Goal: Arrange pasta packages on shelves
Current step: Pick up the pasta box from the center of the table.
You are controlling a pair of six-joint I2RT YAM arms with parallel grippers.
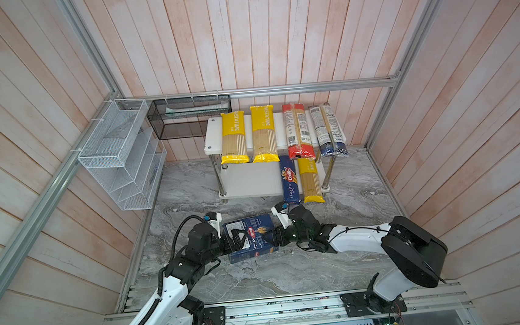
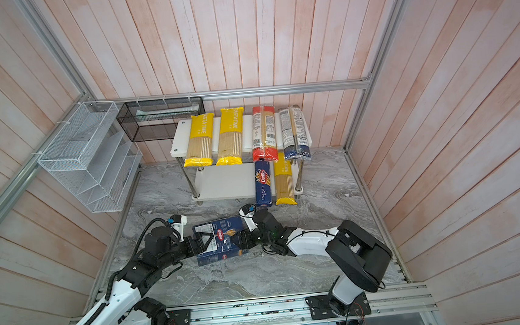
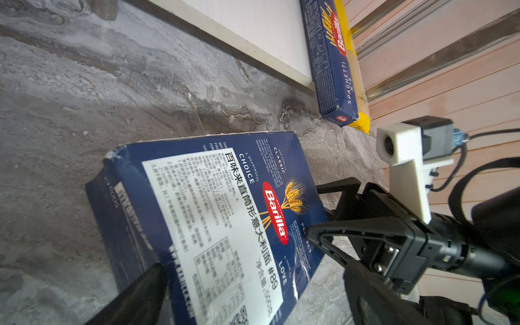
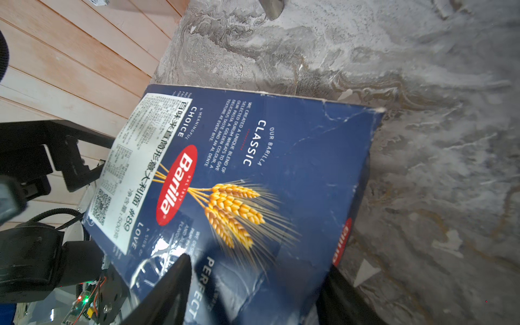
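A dark blue Barilla box (image 1: 252, 237) (image 2: 223, 239) (image 3: 225, 211) (image 4: 253, 168) sits tilted on the marble floor between both arms. My left gripper (image 1: 236, 239) (image 3: 253, 268) is open at its left end. My right gripper (image 1: 276, 235) (image 4: 259, 263) is closing on its right end, one finger on the printed face. The upper shelf (image 1: 212, 135) carries two yellow bags (image 1: 234, 136), a red-ended bag (image 1: 297, 131) and a dark-blue-ended bag (image 1: 327, 129). On the lower shelf (image 1: 247, 180) lie a Barilla spaghetti box (image 1: 289, 180) and a yellow bag (image 1: 311, 180).
A white wire basket (image 1: 118, 155) hangs on the left wall and a black mesh basket (image 1: 190, 116) on the back rail, just left of the rack. Wooden walls close in three sides. The arms' mounting rail (image 1: 279, 307) runs along the front.
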